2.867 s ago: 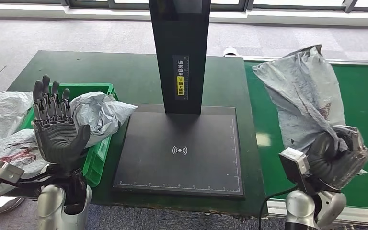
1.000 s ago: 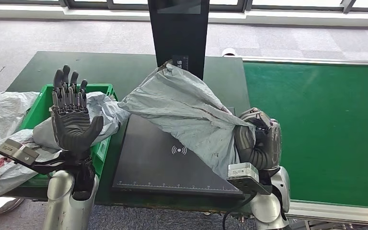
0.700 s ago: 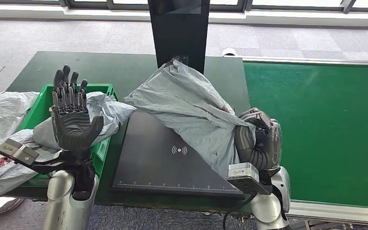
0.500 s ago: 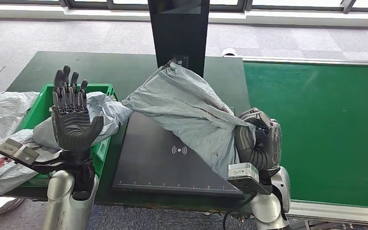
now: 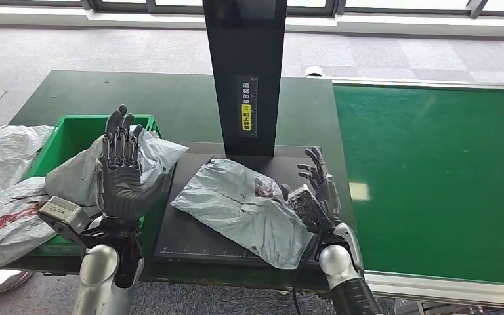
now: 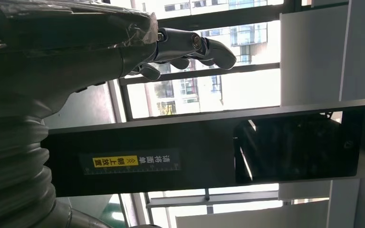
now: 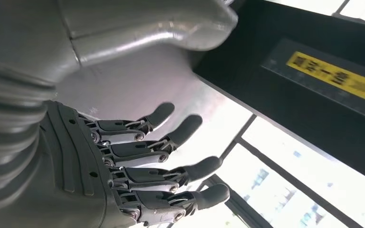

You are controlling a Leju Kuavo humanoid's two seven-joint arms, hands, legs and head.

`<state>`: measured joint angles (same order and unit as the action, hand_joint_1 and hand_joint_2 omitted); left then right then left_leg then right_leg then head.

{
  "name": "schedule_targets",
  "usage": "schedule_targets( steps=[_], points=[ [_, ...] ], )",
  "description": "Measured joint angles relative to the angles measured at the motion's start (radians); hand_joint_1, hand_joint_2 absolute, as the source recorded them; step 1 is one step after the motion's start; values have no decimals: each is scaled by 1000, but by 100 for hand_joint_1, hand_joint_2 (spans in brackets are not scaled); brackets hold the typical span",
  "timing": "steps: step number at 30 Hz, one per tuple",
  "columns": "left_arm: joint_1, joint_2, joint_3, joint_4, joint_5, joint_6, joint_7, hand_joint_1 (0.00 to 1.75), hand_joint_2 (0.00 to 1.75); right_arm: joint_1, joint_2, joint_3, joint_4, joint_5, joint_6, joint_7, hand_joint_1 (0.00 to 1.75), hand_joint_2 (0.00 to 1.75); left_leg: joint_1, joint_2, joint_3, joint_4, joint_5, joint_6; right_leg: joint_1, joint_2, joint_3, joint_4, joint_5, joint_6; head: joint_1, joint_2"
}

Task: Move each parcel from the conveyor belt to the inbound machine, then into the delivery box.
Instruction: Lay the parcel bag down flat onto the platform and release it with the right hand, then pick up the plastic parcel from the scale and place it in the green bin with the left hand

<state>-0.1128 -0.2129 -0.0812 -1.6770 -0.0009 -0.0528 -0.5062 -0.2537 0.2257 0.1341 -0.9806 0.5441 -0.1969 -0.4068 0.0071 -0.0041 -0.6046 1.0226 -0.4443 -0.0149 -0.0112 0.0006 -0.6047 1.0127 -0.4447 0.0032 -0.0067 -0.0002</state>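
Parcel [image 5: 239, 209]: a crumpled grey poly bag was laid flat on the inbound machine's scan plate [image 5: 193, 233]; its long axis was run diagonally, from the plate's far-left area toward the near-right corner, the narrower end being turned toward the right hand.
Parcel marking: a dark reddish patch [image 5: 263, 186] was seen on the upper face, near the right hand.
Right hand [image 5: 315, 193]: released, fingers spread and raised, nothing held (the palm edge was set just beside the parcel's near-right end; contact could not be confirmed). In the right wrist view the fingers [image 7: 171, 175] were seen apart.
Left hand [image 5: 125, 172]: open, palm turned inward, fingers extended upward, nothing held; it was positioned between the delivery box and the scan plate. In the left wrist view the fingertips [image 6: 204, 47] were seen extended.
Inbound machine column [image 5: 246, 72]: upright behind the parcel, with a yellow label [image 5: 247, 116].
Delivery box [image 5: 72, 131]: a green crate left of the plate, with a grey bag [image 5: 147, 149] resting in it.
Conveyor belt [image 5: 433, 177]: a green surface to the right of the plate.
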Motion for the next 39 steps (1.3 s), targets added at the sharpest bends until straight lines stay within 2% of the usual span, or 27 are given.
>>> schedule_targets(
  steps=[11, 28, 39],
  points=[
    [6, 0, -9, 2, 0, 2, 0, 0, 175, -27, -2, 0, 98, 1, 1, 9, 0, 175, 0, 0, 0, 0, 0, 0, 0, 1, -1, 0, 0, 0, 0, 0],
    [15, 0, -10, 2, 0, 2, 1, 0, 175, -29, -3, 0, 121, 9, 8, 21, 0, 175, 0, 0, 0, 0, 0, 0, 0, 1, -1, 0, 0, 0, 0, 0],
    [27, -2, -11, 1, -1, 2, 1, 0, 175, -27, -3, 0, 117, 23, -32, 5, 0, 175, 0, 0, 0, 0, 0, 0, 0, 1, -1, 0, 0, 0, 0, 0]
  ],
)
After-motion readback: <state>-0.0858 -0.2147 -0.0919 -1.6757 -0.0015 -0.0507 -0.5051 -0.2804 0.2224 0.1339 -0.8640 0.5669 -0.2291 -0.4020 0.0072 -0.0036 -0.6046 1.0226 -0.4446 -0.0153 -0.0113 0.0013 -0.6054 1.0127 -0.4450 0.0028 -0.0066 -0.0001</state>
